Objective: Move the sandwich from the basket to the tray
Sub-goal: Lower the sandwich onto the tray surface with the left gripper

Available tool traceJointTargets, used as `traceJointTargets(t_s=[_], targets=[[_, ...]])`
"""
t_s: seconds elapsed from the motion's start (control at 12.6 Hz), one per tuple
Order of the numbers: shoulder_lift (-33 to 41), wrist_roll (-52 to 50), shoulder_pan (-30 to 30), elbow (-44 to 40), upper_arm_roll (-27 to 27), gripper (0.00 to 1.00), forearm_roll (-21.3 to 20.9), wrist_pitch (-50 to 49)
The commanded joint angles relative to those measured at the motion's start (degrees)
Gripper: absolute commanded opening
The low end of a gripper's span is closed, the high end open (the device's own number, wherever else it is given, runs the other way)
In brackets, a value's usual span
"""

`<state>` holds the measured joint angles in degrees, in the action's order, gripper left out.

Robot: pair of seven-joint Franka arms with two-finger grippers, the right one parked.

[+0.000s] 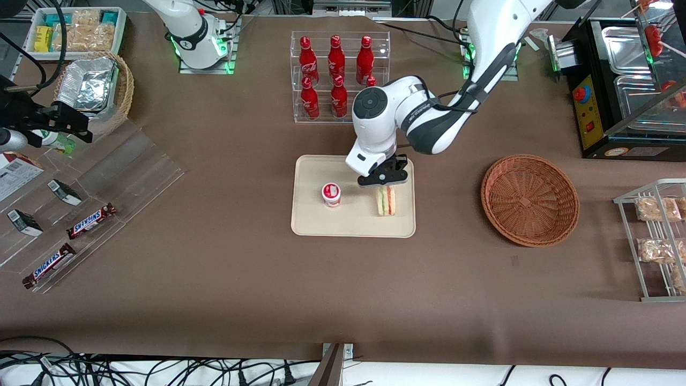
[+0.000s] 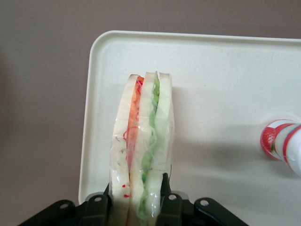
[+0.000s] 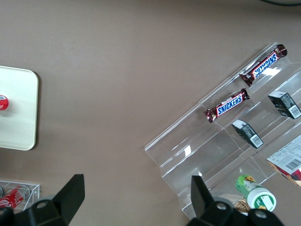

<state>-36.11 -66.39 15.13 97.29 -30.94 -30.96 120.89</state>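
Gripper (image 1: 387,181) over the tray (image 1: 311,214), clamped on the sandwich (image 1: 386,201) with 2 black fingers (image 2: 167,207) pressing its bread faces. Held the wedge upright, its lower edge above the tray floor. Stood beside a small red-and-white cup (image 1: 331,194), apart from it. Left the basket (image 1: 529,199) toward the working arm's end, on brown table cloth (image 1: 214,279).

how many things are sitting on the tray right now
1. The sandwich is still held above the tray at the working arm's end, the gripper shut on it. A small red-and-white cup stands beside it, toward the parked arm's end. Nothing looks hidden.
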Motion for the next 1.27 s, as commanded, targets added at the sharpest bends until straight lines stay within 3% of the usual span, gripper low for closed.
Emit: traceJointTargets(t_s=[0.0,0.87,1.11,1.19], targets=[[-2.3,-1.8,0.9,-1.9,0.3,0.37,-3.0,0.7],[-3.4,-3.0,1.7,-1.9,0.4,0.37,-4.2,0.8],[-3.4,-3.2,1.6,-1.9,0.4,0.62,-4.1,0.9],[-3.4,-3.2,1.6,-1.9,0.4,0.79,-4.1,0.9]])
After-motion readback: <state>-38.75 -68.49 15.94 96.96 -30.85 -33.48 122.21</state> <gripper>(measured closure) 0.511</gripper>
